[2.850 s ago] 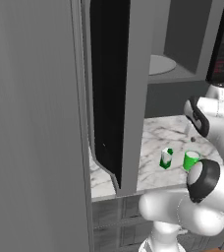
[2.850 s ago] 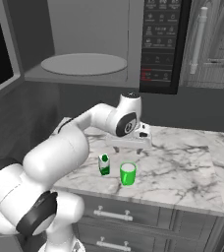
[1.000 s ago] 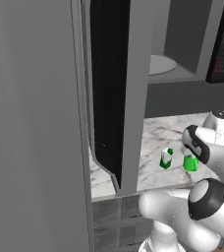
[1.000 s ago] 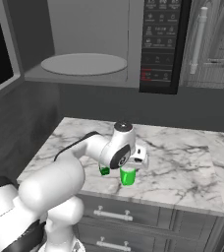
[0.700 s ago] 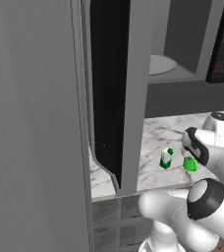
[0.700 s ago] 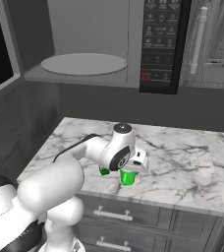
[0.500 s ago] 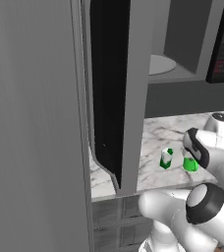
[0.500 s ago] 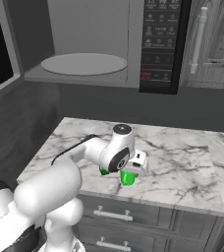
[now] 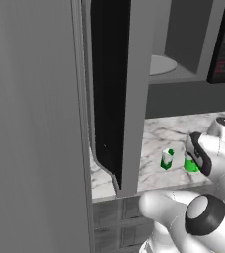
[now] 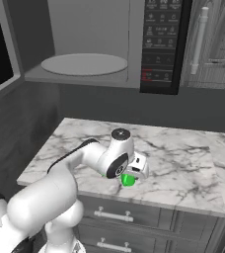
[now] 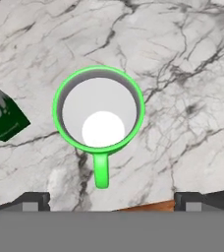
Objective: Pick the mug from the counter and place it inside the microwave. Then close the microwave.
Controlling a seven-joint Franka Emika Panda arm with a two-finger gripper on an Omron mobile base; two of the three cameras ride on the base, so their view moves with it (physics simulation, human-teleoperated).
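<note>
The bright green mug stands upright on the white marble counter, white inside, with its handle pointing toward the bottom of the hand view. My gripper hangs straight above it, open, with one dark fingertip far out on each side and nothing between them. From the base views the hand covers most of the mug, near the counter's front edge. Above, the microwave stands open with its white plate inside. Its black glass door is swung out to the left.
A small green-and-white carton stands just left of the mug, close to my hand; it shows at the left edge of the hand view. A tall grey cabinet wall rises at left. Drawer fronts lie below the counter.
My hand has come lower over the mug and now hides more of it in both base views. Mug, carton and microwave door have not moved.
</note>
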